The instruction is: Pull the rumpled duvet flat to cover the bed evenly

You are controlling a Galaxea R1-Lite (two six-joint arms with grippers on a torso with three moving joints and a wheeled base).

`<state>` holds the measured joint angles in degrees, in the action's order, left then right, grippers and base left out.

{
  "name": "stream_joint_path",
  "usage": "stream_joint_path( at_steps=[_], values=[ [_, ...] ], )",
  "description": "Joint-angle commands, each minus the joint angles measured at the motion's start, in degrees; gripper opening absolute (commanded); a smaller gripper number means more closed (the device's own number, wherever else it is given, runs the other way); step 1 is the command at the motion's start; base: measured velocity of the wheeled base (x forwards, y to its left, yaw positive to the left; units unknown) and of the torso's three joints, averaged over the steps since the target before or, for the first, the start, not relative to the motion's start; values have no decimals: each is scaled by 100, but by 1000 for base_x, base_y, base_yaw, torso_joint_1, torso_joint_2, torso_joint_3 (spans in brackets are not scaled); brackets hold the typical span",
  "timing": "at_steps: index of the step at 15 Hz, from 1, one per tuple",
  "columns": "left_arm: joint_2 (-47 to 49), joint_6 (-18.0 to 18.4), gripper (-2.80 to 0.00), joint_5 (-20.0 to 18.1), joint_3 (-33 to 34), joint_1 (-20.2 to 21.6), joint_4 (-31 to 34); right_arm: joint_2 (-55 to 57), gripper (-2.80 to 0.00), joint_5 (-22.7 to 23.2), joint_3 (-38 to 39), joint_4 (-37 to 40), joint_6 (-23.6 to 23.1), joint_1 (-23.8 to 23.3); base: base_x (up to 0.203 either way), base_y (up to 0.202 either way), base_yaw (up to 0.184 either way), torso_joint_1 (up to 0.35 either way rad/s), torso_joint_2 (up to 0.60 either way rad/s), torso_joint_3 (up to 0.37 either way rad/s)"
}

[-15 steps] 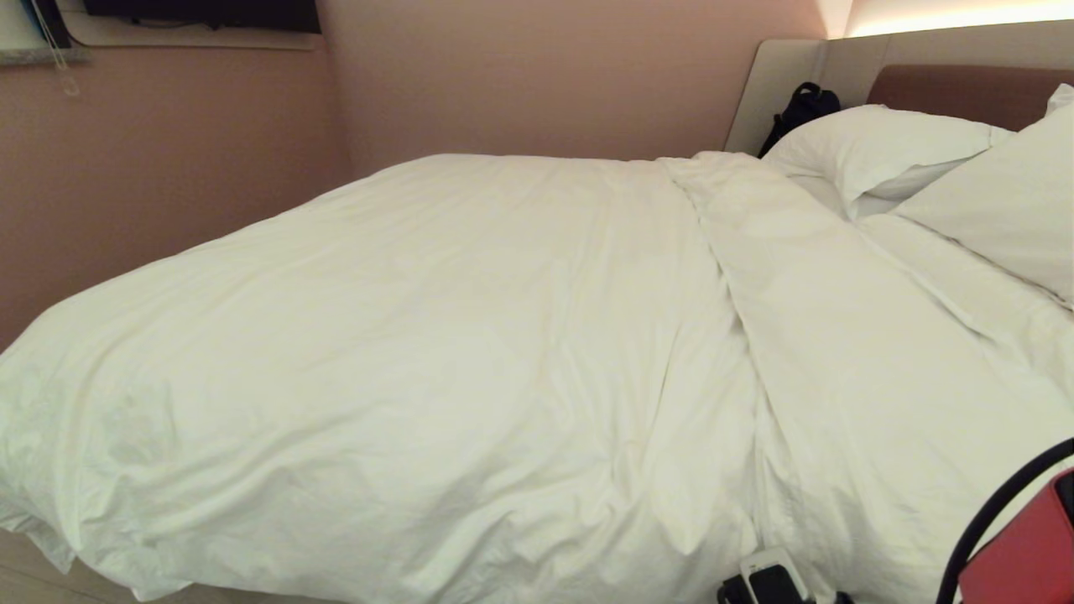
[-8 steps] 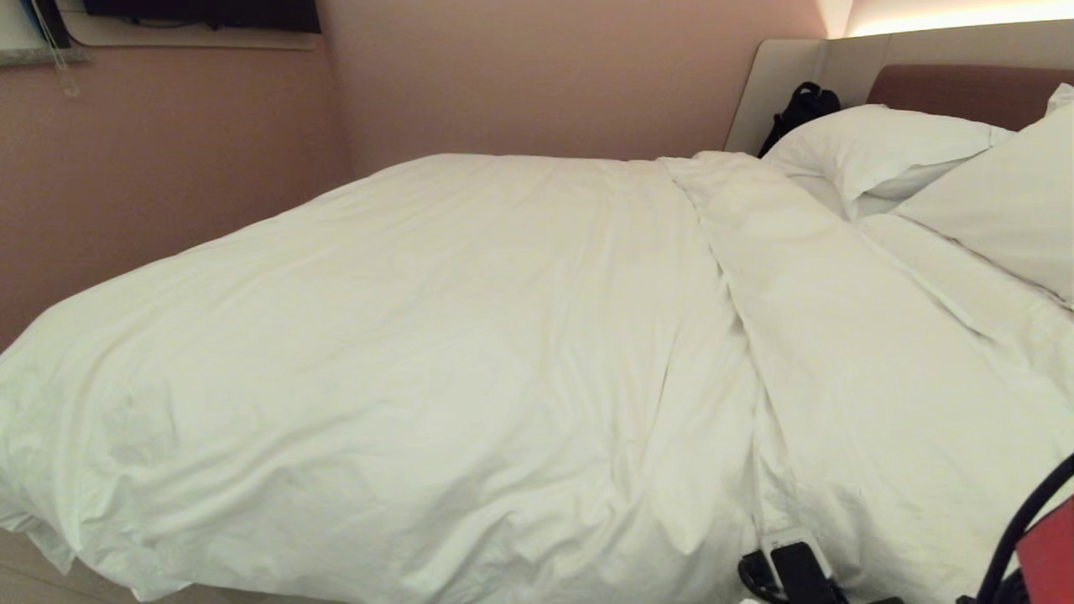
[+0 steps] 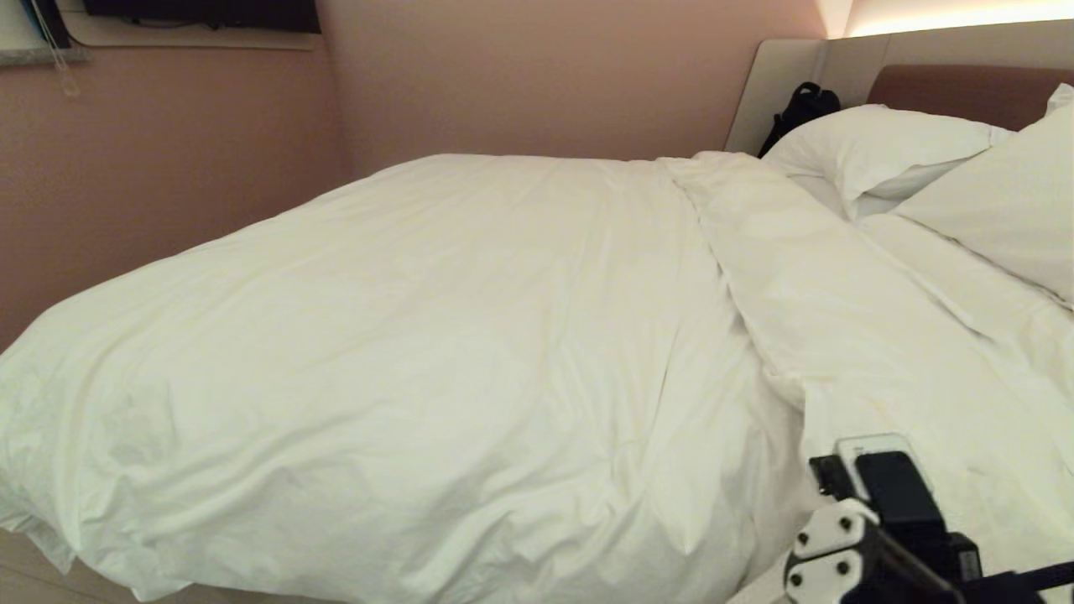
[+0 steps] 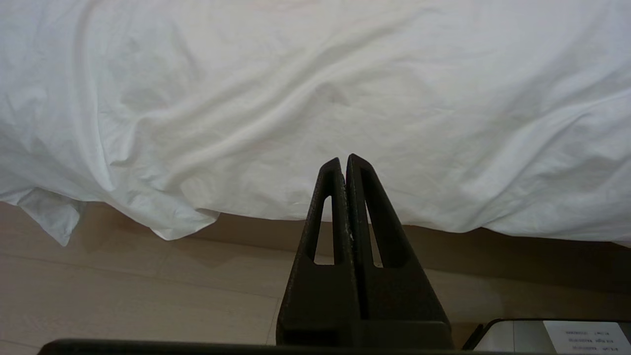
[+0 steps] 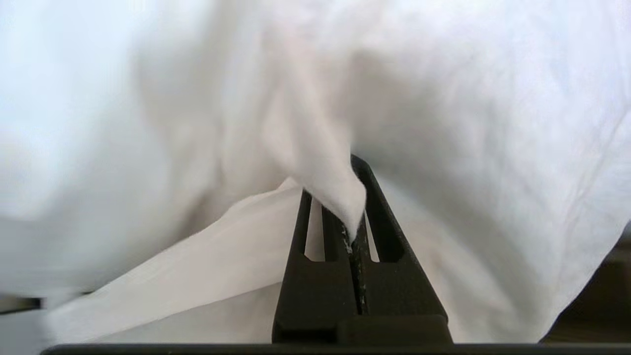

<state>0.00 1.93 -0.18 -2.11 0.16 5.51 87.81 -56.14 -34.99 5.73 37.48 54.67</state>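
Most of the low double bed [image 3: 25, 549] is covered by the thick, wrinkled white cotton duvet [image 3: 436, 352]. A fold at five o'clock is clamped by the right gripper [image 5: 356, 197]; pulling flat remains. The left gripper [image 4: 344, 165], closed on nothing, is parked above the floor.

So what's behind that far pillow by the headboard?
A black bag-like thing pokes up behind the far pillow, against the headboard. Its lower part is hidden by the pillow, so I can't say exactly what it is.

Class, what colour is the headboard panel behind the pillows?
The headboard panel is brown, framed in beige; the head view shows it best, behind the white pillows.
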Motion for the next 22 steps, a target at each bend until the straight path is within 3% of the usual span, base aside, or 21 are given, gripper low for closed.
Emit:
stream_joint_path(
  at_steps=[1, 5, 8, 12, 16, 21, 22],
  values=[
    [0, 1, -280, 1, 0, 2, 3, -867, -280, 315, -261, 957, 21, -32, 0, 0, 0, 0, 0, 0],
    [0, 1, -280, 1, 0, 2, 3, -1396, -280, 550, -489, 1064, 18, -61, 0, 0, 0, 0, 0, 0],
    [0, 1, -280, 1, 0, 2, 3, -1742, -280, 1144, -570, 1171, -4, -157, 0, 0, 0, 0, 0, 0],
    [0, 1, -280, 1, 0, 2, 3, -1480, -280, 1524, -186, 1211, -4, -176, 0, 0, 0, 0, 0, 0],
    [0, 1, -280, 1, 0, 2, 3, -1036, -280, 2208, 170, 1148, 66, -167, 0, 0, 0, 0, 0, 0],
    [0, 1, -280, 1, 0, 2, 3, -890, -280, 2326, 186, 1038, 57, -159, 0, 0, 0, 0, 0, 0],
    [0, 1, -280, 1, 0, 2, 3, -856, 0, 2328, 181, 1027, 57, -159, 0, 0, 0, 0, 0, 0]
  ],
)
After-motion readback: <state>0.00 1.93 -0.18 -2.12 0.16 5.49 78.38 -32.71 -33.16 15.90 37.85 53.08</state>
